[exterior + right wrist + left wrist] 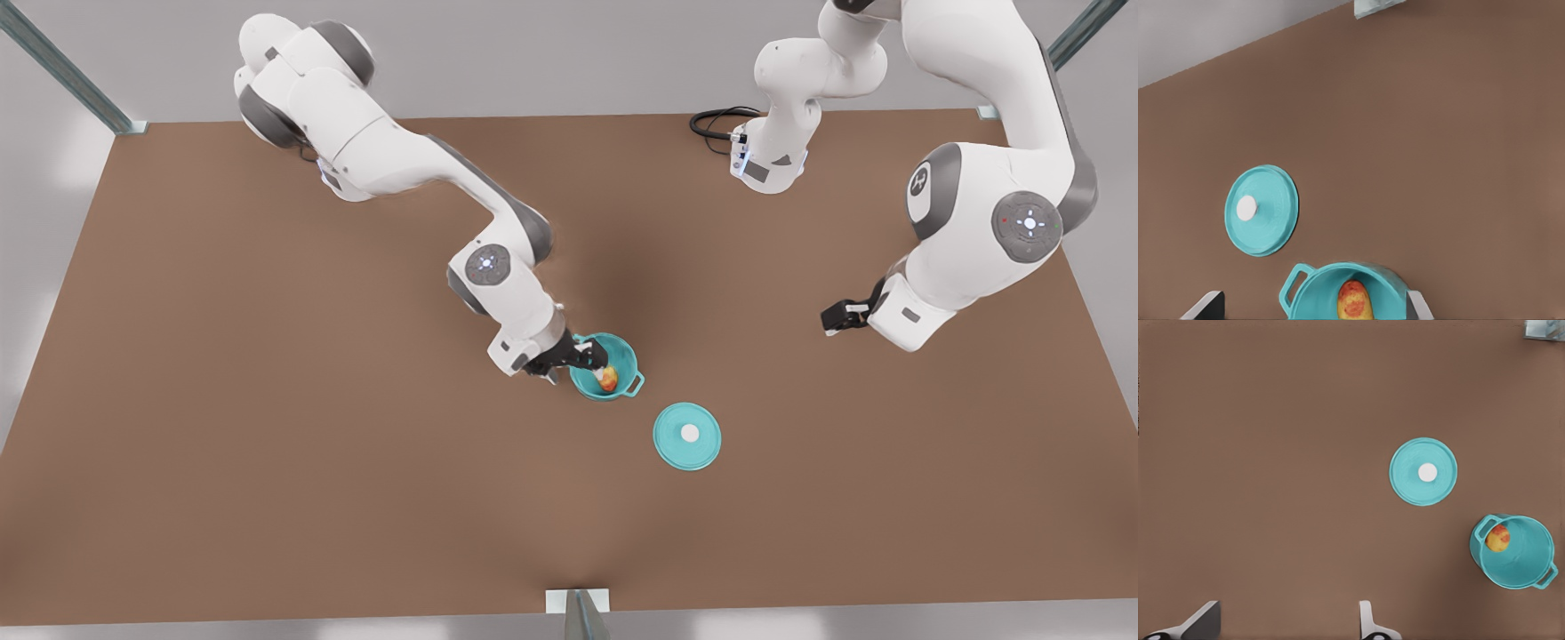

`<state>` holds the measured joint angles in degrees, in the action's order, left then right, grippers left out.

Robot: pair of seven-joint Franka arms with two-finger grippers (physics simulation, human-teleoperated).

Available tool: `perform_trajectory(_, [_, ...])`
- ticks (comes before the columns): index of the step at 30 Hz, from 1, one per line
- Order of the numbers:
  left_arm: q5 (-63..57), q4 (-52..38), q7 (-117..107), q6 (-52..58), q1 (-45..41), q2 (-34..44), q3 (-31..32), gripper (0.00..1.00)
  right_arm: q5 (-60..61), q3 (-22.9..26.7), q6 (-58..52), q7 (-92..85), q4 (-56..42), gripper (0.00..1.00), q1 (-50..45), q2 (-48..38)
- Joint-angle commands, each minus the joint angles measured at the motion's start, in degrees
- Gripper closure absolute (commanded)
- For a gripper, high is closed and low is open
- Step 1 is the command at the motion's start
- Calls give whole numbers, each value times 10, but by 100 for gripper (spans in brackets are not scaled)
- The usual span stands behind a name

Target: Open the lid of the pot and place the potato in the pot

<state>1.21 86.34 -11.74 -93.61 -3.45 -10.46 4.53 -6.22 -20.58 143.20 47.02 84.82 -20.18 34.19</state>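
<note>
Hovering: right gripper [591, 363] over the pot [625, 356], fingers spread wide and gripping nothing, probably because the drop is done.
Potato [1355, 300]: lying inside the pot against the wall, free of both fingers.
Long axis: looks oblong, running crosswise to the line between the fingers.
Lid [687, 436]: flat on the table beside the pot, knob up, leaving the mouth clear.
Left gripper [836, 318]: waiting well apart, open and empty.
</note>
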Motion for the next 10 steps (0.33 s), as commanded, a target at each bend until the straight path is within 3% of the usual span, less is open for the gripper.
perform_trajectory(1, [20,-15,1,0,-2,-1,0,0,-2,-1,-265,-112,-1,0,72,-68])
perform_trajectory(4, [41,-20,8,-2,2,-4,0,0,-53,0,-401,-304,31,0,232,-121])
perform_trajectory(6, [35,-25,2,-7,-7,-11,1,0,-49,1,-370,-413,125,0,333,-186])
perform_trajectory(10, [34,-28,6,-3,-6,-11,1,0,10,-2,-405,-464,126,0,366,-199])
